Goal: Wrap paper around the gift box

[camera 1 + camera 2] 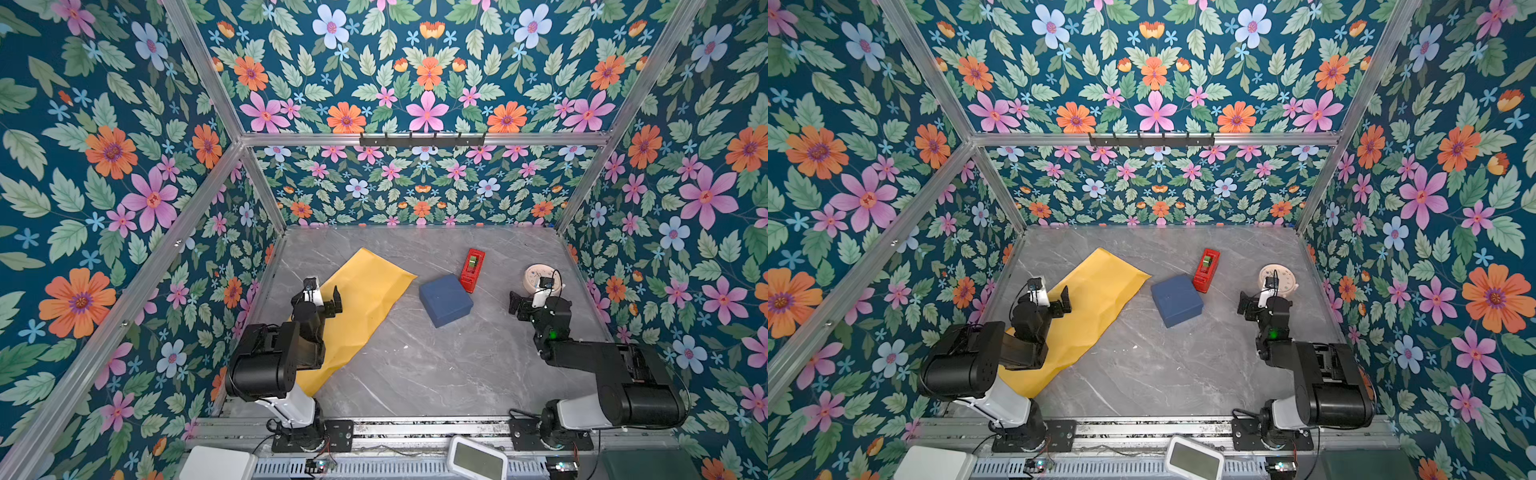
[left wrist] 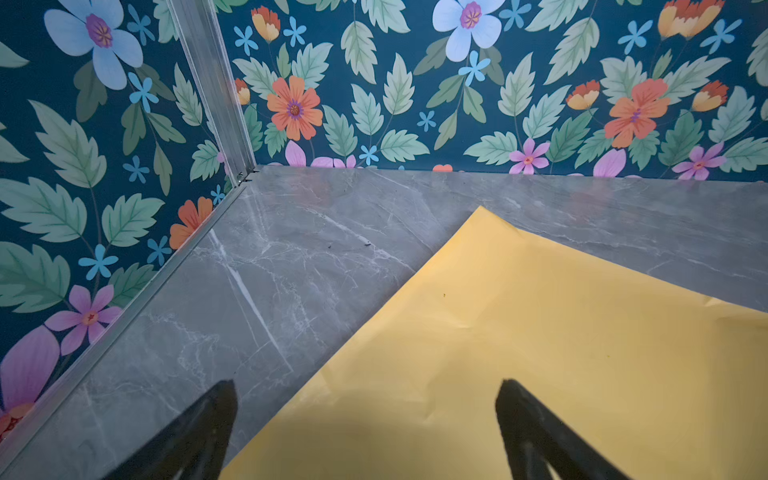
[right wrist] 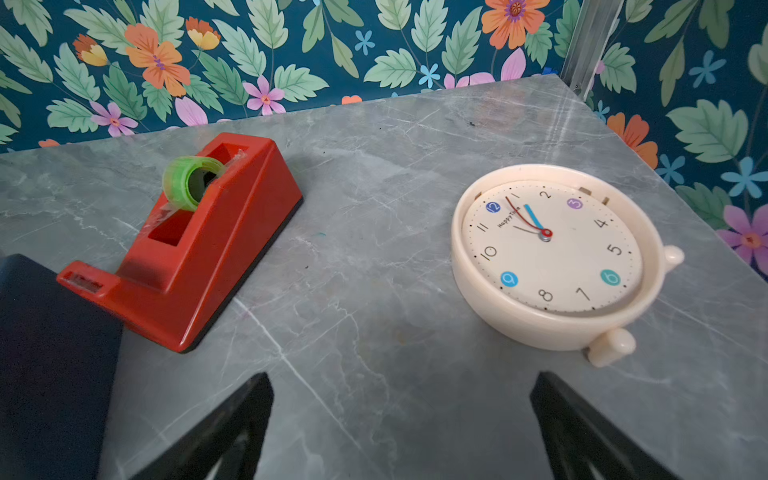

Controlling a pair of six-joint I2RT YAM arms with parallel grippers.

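The left gripper point(image 2: 365, 388) has its jaws spread wide with nothing between them, one finger above the bare grey table point(image 1: 436, 365) and the other above the long edge of the paper point(image 1: 361, 299), which lies flat, yellow face up, creased, running slantwise on the left side. The right gripper point(image 3: 401, 380) is just as wide open and empty, poised over bare tabletop. The gift box point(image 1: 445, 300) sits out in the middle between the two arms, off the paper, near the sheet's far right corner and well clear of both sets of jaws. A red tape dispenser point(image 1: 472, 270) lies right by the box's far corner; whether they touch I cannot tell. A cream clock point(image 3: 552, 249) lies face up beyond the right gripper, partly covered by that wrist in both top views. The left arm hides the paper's near-left part, and the right wrist view shows only a dark slice of the box.
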